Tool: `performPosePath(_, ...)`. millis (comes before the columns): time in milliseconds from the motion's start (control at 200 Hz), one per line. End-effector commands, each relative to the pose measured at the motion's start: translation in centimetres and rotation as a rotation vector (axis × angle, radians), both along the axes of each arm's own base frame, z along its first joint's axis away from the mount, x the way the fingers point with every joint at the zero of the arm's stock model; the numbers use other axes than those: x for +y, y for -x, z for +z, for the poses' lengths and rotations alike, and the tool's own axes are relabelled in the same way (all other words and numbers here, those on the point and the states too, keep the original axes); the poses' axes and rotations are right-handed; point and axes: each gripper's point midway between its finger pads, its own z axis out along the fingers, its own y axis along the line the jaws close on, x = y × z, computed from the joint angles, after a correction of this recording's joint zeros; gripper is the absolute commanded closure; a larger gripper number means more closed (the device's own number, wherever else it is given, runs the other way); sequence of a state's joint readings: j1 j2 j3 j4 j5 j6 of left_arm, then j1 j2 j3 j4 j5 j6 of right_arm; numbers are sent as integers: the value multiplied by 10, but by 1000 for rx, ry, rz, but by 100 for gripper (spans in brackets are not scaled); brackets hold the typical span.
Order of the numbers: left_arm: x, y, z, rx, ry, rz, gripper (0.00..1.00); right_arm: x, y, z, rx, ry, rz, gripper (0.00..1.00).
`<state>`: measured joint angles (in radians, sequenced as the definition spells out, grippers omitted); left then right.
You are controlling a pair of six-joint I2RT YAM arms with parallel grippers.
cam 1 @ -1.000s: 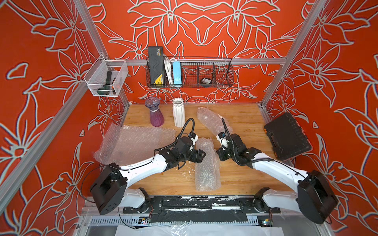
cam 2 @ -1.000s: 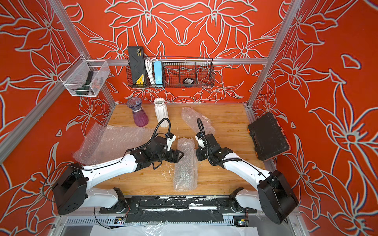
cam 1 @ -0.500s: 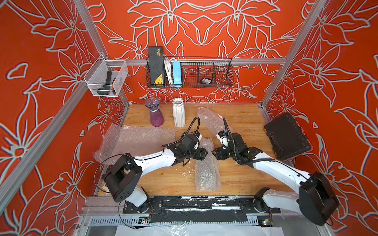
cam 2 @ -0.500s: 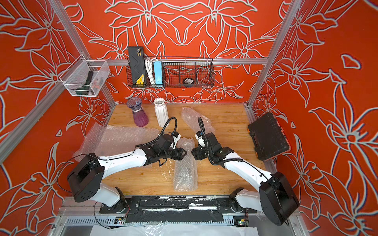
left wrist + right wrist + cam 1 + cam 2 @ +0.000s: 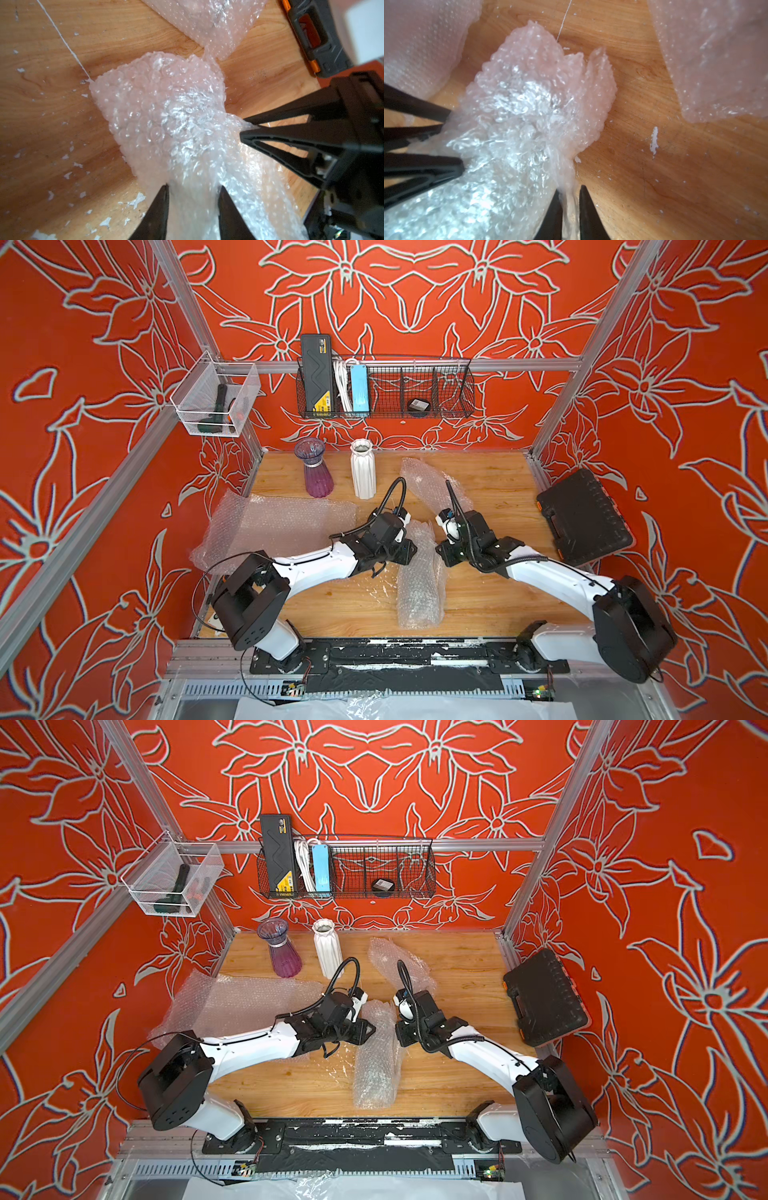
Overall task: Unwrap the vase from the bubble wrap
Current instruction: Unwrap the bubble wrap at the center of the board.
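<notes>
Crinkly, whitish bubble wrap (image 5: 419, 585) lies as a rolled bundle in the middle of the wooden table (image 5: 490, 485) in both top views, running near to far. No vase shows through it, so the task's vase is presumably inside. The left gripper (image 5: 409, 549) meets the bundle's far part from the left, the right gripper (image 5: 439, 549) from the right. From the left wrist, the left gripper (image 5: 193, 189) stands partly closed, a thick gather of wrap filling the gap between its fingers, while the right gripper (image 5: 244, 128) is nipped almost together on a thin fold. From the right wrist, the right gripper (image 5: 569, 192) pinches a narrow strip at the bundle's right edge. The step looks like parting the overlap. Draw the two grips apart sideways, low and slowly, so the layer peels instead of tearing at the thin fold and the bundle neither rolls nor lifts.
</notes>
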<state>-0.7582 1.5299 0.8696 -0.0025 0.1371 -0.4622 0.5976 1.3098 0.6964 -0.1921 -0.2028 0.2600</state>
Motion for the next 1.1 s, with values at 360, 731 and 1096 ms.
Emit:
performPosePath(360, 30, -16, 9, -79, -70, 96, 100, -18, -11, 12, -82, 26, -92, 100)
performPosePath(731, 65, -31, 12, -101, -107, 199, 91, -33, -11, 5, -68, -13, -162, 100)
performPosePath(1096, 66, -16, 67, -209, -202, 135, 22, -48, 2, 48, -163, -11, -152, 42)
